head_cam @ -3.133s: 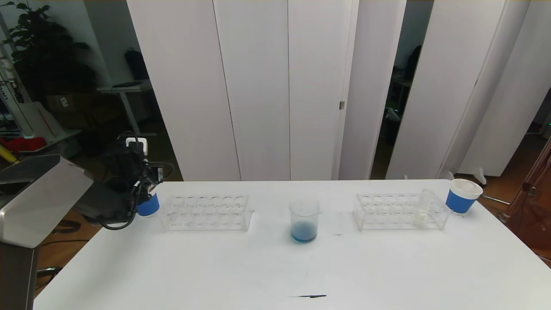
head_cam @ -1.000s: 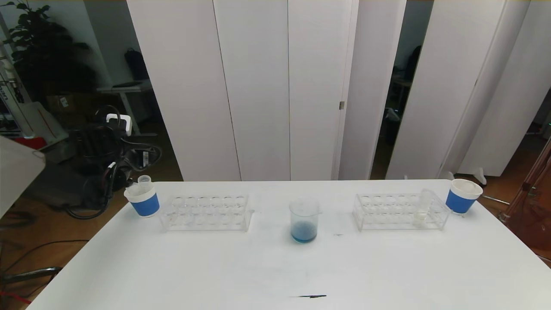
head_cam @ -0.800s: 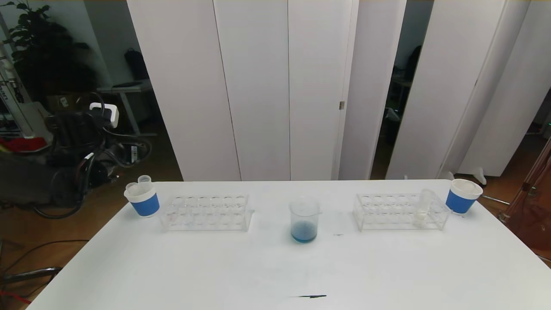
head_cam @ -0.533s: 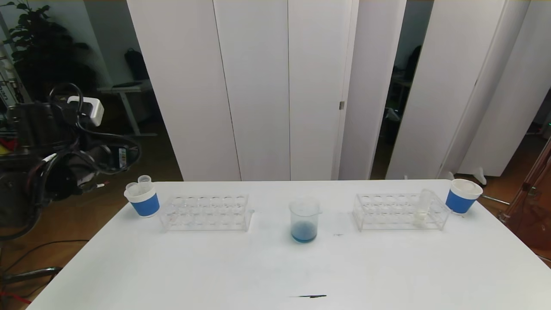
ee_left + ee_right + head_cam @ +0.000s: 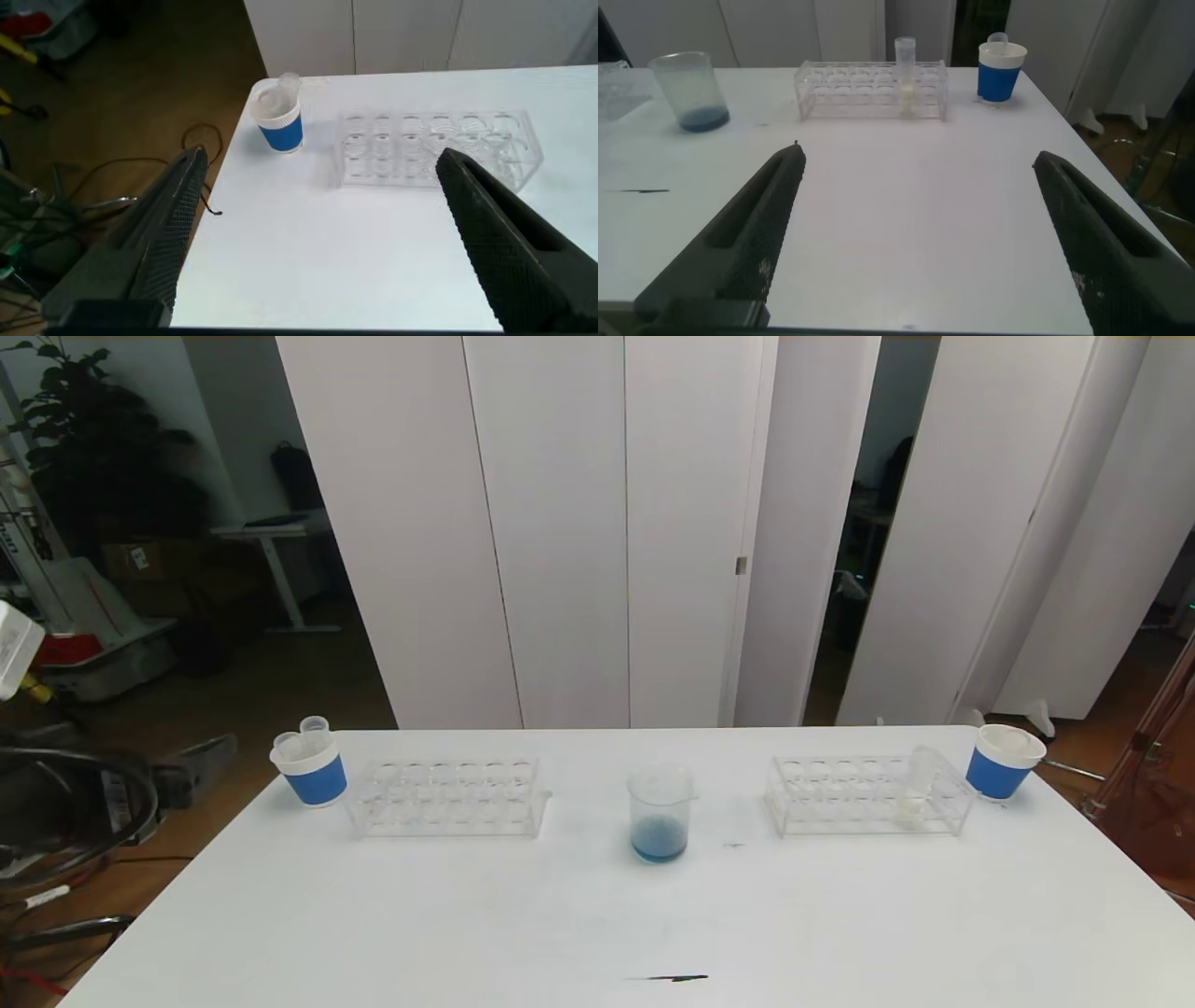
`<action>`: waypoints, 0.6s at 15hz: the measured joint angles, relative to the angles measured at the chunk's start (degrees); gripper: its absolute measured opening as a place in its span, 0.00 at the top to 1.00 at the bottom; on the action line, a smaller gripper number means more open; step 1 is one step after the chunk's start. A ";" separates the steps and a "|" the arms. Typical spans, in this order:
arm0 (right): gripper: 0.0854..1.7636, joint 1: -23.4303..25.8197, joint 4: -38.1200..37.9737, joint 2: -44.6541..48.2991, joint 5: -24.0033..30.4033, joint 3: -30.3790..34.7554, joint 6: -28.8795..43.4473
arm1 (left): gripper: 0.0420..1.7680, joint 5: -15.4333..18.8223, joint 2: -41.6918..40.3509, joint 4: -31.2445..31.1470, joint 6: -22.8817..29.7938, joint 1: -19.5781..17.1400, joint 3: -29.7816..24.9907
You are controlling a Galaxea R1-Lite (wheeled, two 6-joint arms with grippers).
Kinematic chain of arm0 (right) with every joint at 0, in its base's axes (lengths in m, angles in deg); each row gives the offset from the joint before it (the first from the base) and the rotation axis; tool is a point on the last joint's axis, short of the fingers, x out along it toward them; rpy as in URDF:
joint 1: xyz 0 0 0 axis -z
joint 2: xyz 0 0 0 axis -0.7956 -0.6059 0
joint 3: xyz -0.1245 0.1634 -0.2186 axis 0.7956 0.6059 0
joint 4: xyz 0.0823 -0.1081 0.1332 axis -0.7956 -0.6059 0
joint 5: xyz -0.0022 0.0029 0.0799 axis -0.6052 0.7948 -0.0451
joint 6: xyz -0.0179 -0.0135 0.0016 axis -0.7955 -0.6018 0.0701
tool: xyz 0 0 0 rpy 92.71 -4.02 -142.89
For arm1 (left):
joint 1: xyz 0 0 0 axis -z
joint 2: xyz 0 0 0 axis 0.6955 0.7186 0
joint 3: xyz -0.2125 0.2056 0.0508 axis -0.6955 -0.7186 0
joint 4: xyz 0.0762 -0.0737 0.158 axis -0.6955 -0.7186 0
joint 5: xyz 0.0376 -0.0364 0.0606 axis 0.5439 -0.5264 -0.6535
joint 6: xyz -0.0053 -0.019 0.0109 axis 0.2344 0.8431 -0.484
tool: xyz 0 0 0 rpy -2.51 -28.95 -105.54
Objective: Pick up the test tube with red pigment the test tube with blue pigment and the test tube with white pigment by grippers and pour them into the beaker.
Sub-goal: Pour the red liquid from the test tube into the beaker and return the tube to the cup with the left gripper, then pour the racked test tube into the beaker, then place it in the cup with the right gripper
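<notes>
The beaker (image 5: pixel 660 814) stands mid-tabletop with blue already settled in it. The white-pigment tube (image 5: pixel 918 786) stands in the right rack (image 5: pixel 868 795), near the right cup (image 5: pixel 1004 761). That tube looks next: the right gripper (image 5: pixel 915 243), wide open and empty, should close around its upper part and lift straight up. The left gripper (image 5: pixel 318 233), also open and empty, has pulled back off the table's left edge from the left cup (image 5: pixel 308 767), where two tubes now stand.
</notes>
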 joint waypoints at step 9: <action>0.01 0.00 0.00 0.00 0.00 0.00 -0.02 | 0.01 9.84 -37.71 -14.95 0.30 -1.54 -16.77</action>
